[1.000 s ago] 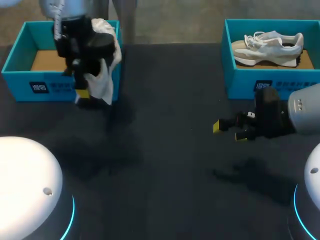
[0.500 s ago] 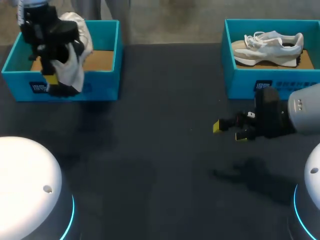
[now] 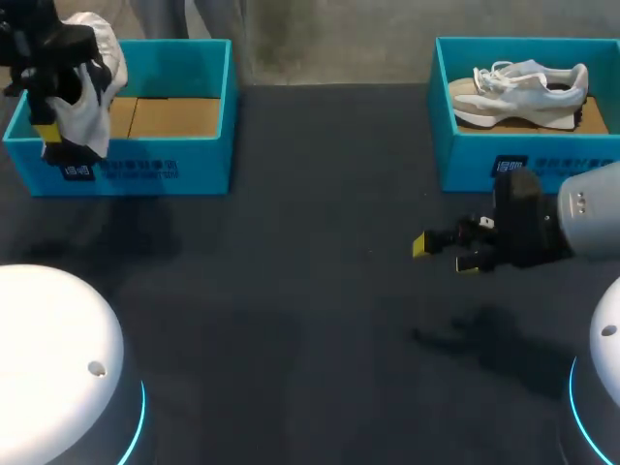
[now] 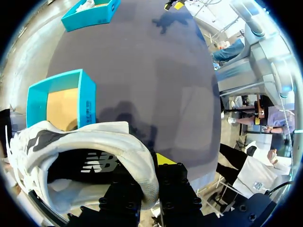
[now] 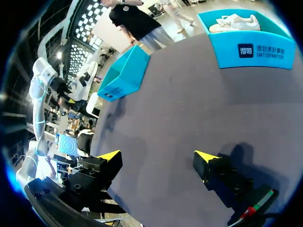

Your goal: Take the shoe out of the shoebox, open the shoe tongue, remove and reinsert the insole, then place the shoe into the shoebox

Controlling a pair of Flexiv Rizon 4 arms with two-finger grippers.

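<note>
Found the left fingers (image 4: pixel 164 159) clenched from both sides on the padded collar rim of the white mesh-and-leather sneaker (image 4: pixel 90 142), with only one yellow tip on show beside the collar. Noted that sneaker hanging below the grip, raised off the dark surface (image 3: pixel 310 320) and overlapping the front left corner of the open teal cardboard shoebox (image 3: pixel 184 160). Judged it lifted clear of the brown box floor to allow work on tongue and insole outside. Rated the collar grip sensible, leaving the sneaker's mouth open to a second tool. Found the right fingers (image 3: pixel 423 245) spread wide, grasping nothing, hovering above the surface in front of a second teal shoebox (image 3: pixel 465 155) containing another white sneaker (image 3: pixel 523 87). Judged these parked out of the way, well apart from the held sneaker, pending the tongue step.
</note>
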